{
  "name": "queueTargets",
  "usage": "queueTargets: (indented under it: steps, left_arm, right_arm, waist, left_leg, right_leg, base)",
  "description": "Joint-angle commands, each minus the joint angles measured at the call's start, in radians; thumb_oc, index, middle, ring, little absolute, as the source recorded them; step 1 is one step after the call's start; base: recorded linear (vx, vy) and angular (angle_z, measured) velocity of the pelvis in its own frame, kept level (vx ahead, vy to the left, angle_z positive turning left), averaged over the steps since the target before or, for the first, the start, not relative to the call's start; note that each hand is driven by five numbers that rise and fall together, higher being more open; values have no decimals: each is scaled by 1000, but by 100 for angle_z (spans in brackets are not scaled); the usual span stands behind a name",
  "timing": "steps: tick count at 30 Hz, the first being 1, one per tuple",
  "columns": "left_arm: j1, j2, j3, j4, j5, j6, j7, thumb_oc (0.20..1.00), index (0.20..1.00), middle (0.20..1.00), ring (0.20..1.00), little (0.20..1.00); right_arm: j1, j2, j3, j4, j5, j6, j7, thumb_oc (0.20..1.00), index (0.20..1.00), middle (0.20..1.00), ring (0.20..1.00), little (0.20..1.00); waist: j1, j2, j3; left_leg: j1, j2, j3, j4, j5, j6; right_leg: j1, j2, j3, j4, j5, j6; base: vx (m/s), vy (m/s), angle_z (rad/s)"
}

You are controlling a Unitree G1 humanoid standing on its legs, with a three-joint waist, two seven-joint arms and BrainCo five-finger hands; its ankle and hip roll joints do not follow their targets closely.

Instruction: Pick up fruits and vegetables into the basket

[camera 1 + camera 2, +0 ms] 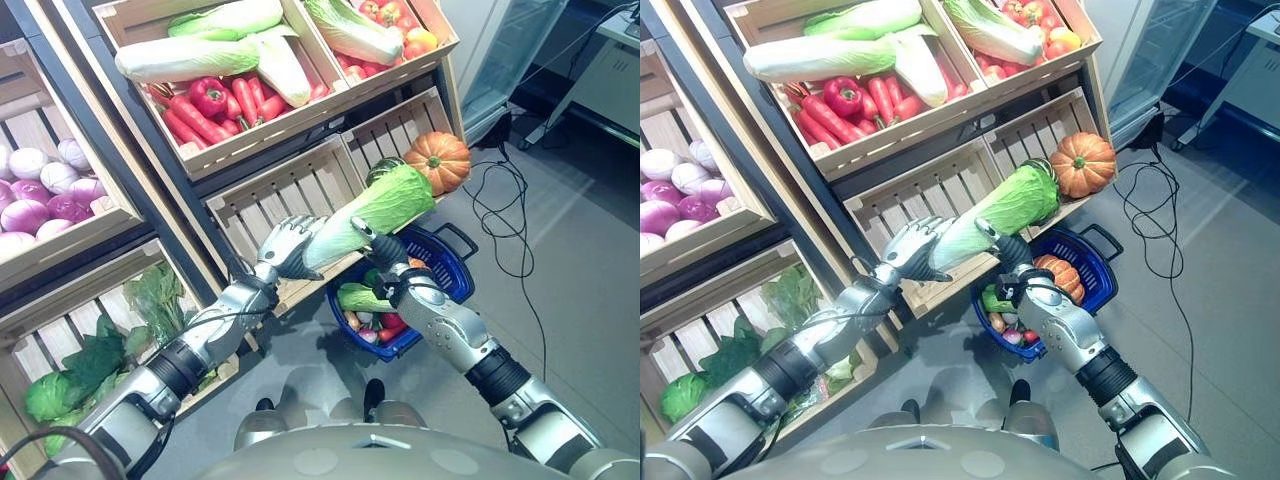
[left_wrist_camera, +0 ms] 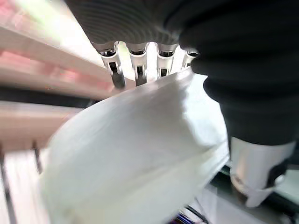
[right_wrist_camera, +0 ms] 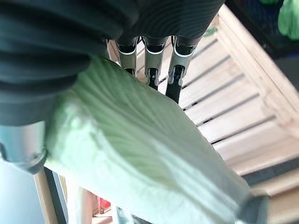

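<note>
A long napa cabbage [image 1: 375,205], white at its base and green at its leafy tip, hangs slanted in front of an empty wooden crate [image 1: 290,190]. My left hand [image 1: 285,245] is opening at its white base; in the left wrist view its fingers [image 2: 140,70] lie behind the cabbage [image 2: 140,154] and the thumb in front. My right hand [image 1: 388,250] is shut on the middle of the cabbage [image 3: 140,154], its fingers [image 3: 152,65] past it. Below stands the blue basket [image 1: 455,265] holding another cabbage, a small pumpkin [image 1: 1060,272] and several small vegetables.
An orange pumpkin [image 1: 438,160] sits in the crate beside the empty one. The upper crates hold cabbages [image 1: 200,55], red peppers [image 1: 210,100] and fruit [image 1: 400,25]. Purple and white onions [image 1: 45,190] lie at left, leafy greens [image 1: 90,360] lower left. A glass-door cabinet [image 1: 520,50] stands at right.
</note>
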Motion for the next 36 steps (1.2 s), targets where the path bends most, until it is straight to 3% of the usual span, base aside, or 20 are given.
queueTargets:
  steps: [1,6,11,16,21,29,36]
  left_arm:
    - [79,37,-11,77,-171,7,-63,1000,1000,1000,1000,1000]
    - [172,19,99,172,-310,18,-68,1000,1000,1000,1000,1000]
    - [254,13,205,232,-414,-11,-48,1000,1000,1000,1000,1000]
    - [333,-7,326,333,-571,-92,-77,1000,1000,1000,1000,1000]
    - [368,-52,394,424,-688,-132,-105,1000,1000,1000,1000,1000]
    - [395,-114,484,559,-826,-139,-117,1000,1000,1000,1000,1000]
    - [388,-137,504,612,-874,-120,-127,1000,1000,1000,1000,1000]
  right_arm:
    - [-139,0,-194,-170,-68,-205,17,200,200,200,200,200]
    - [-91,-49,-298,-230,-162,-246,-1,200,200,200,200,200]
    - [-38,-103,-400,-274,-254,-270,-38,200,200,200,200,200]
    - [12,-169,-506,-259,-328,-298,-84,200,200,200,200,200]
    - [51,-199,-569,-228,-397,-319,-117,200,200,200,200,200]
    - [79,-207,-604,-108,-470,-321,-172,200,200,200,200,200]
    - [8,-191,-594,85,-419,-277,-192,200,200,200,200,200]
  waist:
    - [28,-15,53]
    - [34,-6,73]
    - [37,9,107]
    - [29,42,195]
    - [18,70,262]
    - [16,104,345]
    - [20,138,389]
  left_leg:
    - [-42,35,29,55,-91,11]
    - [-62,45,20,67,-83,9]
    - [-110,53,4,91,-74,4]
    - [-195,53,-12,112,-47,0]
    - [-260,49,-17,133,-32,1]
    - [-368,35,-34,195,-14,4]
    - [-455,23,-38,238,20,7]
  right_leg:
    - [67,-63,12,86,-172,91]
    - [51,-54,3,112,-189,75]
    - [7,-45,-4,150,-207,54]
    - [-92,-34,-4,211,-222,27]
    - [-175,-29,5,272,-240,4]
    - [-318,-34,9,425,-284,-29]
    - [-443,-45,2,543,-310,-51]
  base:
    - [-31,-50,3]
    - [-31,-64,3]
    - [-69,-43,1]
    - [-168,-9,3]
    - [-102,9,-3]
    - [-65,-22,7]
    - [-52,-9,9]
